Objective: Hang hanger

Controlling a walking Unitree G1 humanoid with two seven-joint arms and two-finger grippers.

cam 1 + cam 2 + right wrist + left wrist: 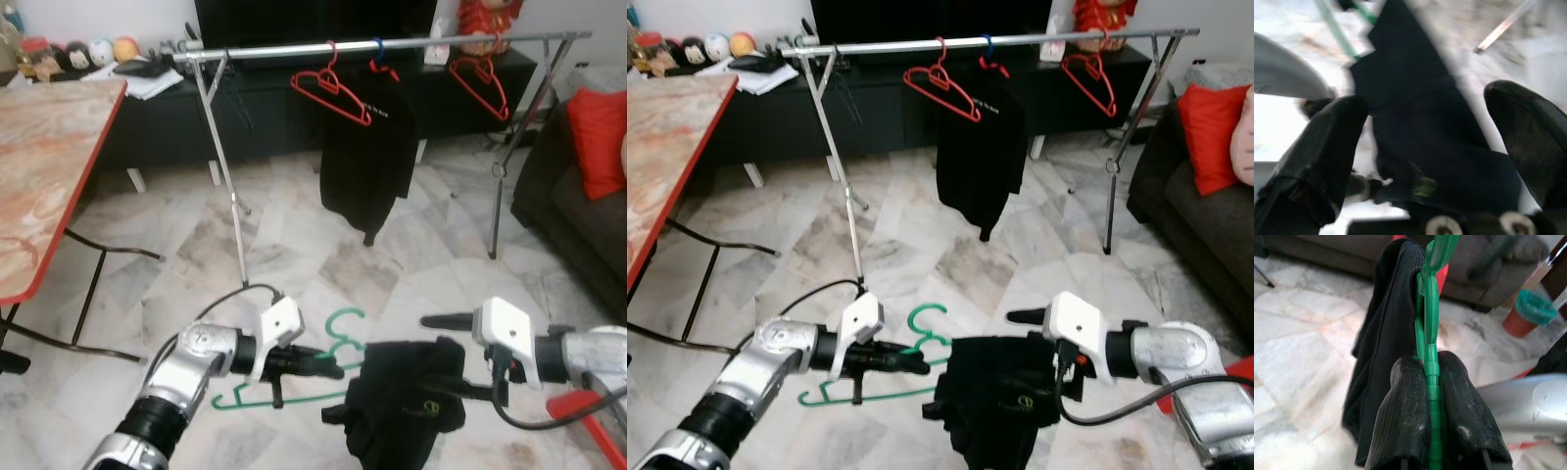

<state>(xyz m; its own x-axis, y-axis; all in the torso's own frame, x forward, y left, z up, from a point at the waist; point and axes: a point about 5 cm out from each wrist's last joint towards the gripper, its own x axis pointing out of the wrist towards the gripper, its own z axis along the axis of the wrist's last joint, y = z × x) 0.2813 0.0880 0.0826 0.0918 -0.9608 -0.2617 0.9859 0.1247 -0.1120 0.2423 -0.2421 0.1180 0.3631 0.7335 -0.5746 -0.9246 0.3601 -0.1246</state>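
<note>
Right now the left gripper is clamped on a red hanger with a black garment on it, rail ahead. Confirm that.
Not quite: the hanger clamped in the left gripper is green, as the left wrist view shows. The black garment does hang on it, and the rail does stand ahead.

**Silver arms, white wrist blocks, black fingers**

Both arms are showing as rounded, brushed silver metal segments. The left arm [181, 377] is ending in a ribbed black collar near the elbow, with a thin black cable looping out from behind its upper joint. A boxy white plastic housing is sitting at each wrist, ahead of a black mount. The left end effector [328, 369] is carrying two long black fingers [1403, 421] with a matte, faintly speckled rubbery surface and rounded tips. The right arm [1176, 367] is trailing a thick black cable beneath it, and the right end effector [1444, 147] is showing broad, dark finger pads with two pale screw heads at the base.
</note>
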